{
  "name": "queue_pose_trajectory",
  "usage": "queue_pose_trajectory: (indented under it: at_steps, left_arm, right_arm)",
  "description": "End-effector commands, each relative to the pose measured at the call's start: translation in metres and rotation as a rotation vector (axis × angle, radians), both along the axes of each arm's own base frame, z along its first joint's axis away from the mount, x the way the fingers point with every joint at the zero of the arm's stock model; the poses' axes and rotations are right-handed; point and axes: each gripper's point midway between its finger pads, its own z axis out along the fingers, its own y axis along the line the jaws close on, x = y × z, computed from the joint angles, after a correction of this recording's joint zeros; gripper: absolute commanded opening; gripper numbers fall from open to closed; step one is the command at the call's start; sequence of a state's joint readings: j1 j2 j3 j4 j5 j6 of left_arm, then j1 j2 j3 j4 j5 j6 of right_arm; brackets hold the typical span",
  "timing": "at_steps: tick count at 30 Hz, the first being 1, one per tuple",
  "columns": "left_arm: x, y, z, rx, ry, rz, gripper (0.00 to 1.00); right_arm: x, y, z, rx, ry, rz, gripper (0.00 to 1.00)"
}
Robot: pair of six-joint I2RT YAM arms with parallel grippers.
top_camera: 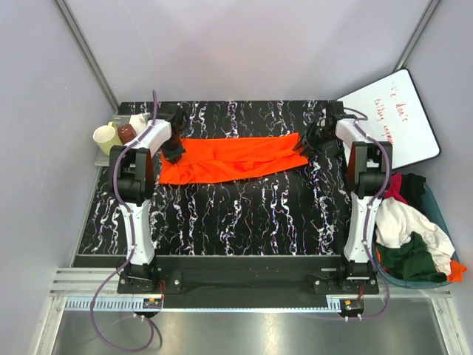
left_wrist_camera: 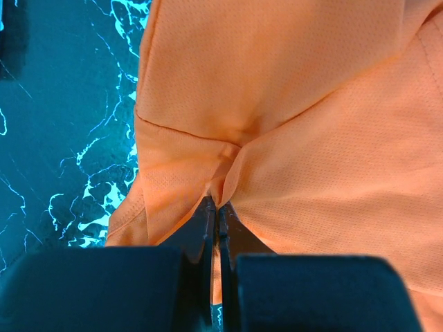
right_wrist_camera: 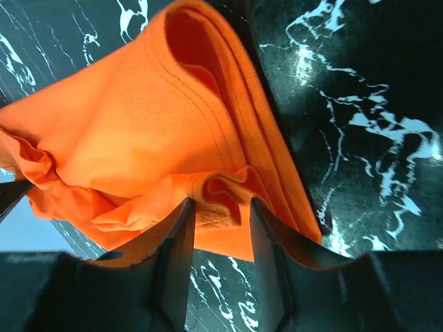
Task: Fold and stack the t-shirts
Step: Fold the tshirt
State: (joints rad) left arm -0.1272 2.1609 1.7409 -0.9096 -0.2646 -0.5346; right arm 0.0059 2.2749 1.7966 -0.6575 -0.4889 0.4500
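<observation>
From above, the orange t-shirt [top_camera: 236, 157] lay stretched as a long band across the far half of the black marbled table [top_camera: 244, 214]. The left gripper [top_camera: 174, 151] met its left end and the right gripper [top_camera: 303, 144] its right end. Other t-shirts [top_camera: 410, 229] were heaped in a basket [top_camera: 414, 282] right of the table.

From the left wrist, the left gripper [left_wrist_camera: 216, 205] was pinched nearly closed on a small pleat of the orange t-shirt [left_wrist_camera: 311, 138], which spread away ahead of it.

From the right wrist, the right gripper [right_wrist_camera: 221, 205] stood narrowly parted, closing around a raised fold of the orange t-shirt [right_wrist_camera: 138, 124].
</observation>
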Motion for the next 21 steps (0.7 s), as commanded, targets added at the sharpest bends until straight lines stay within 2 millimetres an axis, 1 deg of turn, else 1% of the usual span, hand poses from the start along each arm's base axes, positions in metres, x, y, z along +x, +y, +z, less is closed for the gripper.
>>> queue_pose_trajectory:
  at_steps: [1,2,3,5,7,8,9,11,12,14,15,17,18,20,21]
  left_arm:
    - [0.008,0.000,0.022,-0.007,-0.069,-0.011,0.00]
    - [0.008,0.000,0.023,-0.007,-0.072,-0.013,0.00]
    - [0.007,0.001,0.021,-0.005,-0.066,-0.012,0.00]
    - [0.008,0.001,0.023,-0.003,-0.073,-0.010,0.00]
    - [0.008,0.003,0.024,0.000,-0.075,-0.008,0.00]
    - [0.007,0.003,0.025,0.000,-0.076,-0.008,0.00]
    - [0.008,0.003,0.026,0.001,-0.079,-0.006,0.00]
    - [0.008,0.005,0.028,0.005,-0.084,0.001,0.00]
    - [0.007,0.006,0.027,0.008,-0.081,0.000,0.00]
    - [0.008,0.008,0.029,0.009,-0.085,0.005,0.00]
    - [0.008,0.008,0.028,0.010,-0.082,0.003,0.00]
    - [0.008,0.009,0.028,0.012,-0.084,0.006,0.00]
    - [0.007,0.009,0.029,0.014,-0.082,0.006,0.00]
    - [0.007,0.011,0.029,0.020,-0.085,0.009,0.00]
    - [0.007,0.012,0.030,0.025,-0.085,0.009,0.00]
  right_arm:
    - [0.013,0.020,0.015,0.032,-0.058,0.033,0.42]
    - [0.014,0.022,0.017,0.036,-0.061,0.035,0.39]
    - [0.013,0.025,0.017,0.041,-0.062,0.041,0.28]
    - [0.013,0.028,0.018,0.042,-0.069,0.049,0.18]
    - [0.014,0.028,0.022,0.037,-0.081,0.050,0.08]
    - [0.013,0.027,0.023,0.035,-0.078,0.048,0.07]
    - [0.013,0.026,0.029,0.024,-0.095,0.049,0.06]
    - [0.011,0.022,0.035,0.009,-0.107,0.045,0.04]
    - [0.010,0.022,0.047,0.001,-0.129,0.045,0.04]
    - [0.004,0.017,0.054,-0.013,-0.131,0.038,0.03]
    - [0.001,0.016,0.066,-0.019,-0.151,0.034,0.03]
    - [-0.008,0.013,0.069,-0.024,-0.135,0.029,0.02]
    - [-0.011,0.009,0.078,-0.027,-0.144,0.020,0.02]
    - [-0.019,0.005,0.076,-0.033,-0.128,0.012,0.01]
    - [-0.021,0.002,0.081,-0.034,-0.133,0.004,0.01]
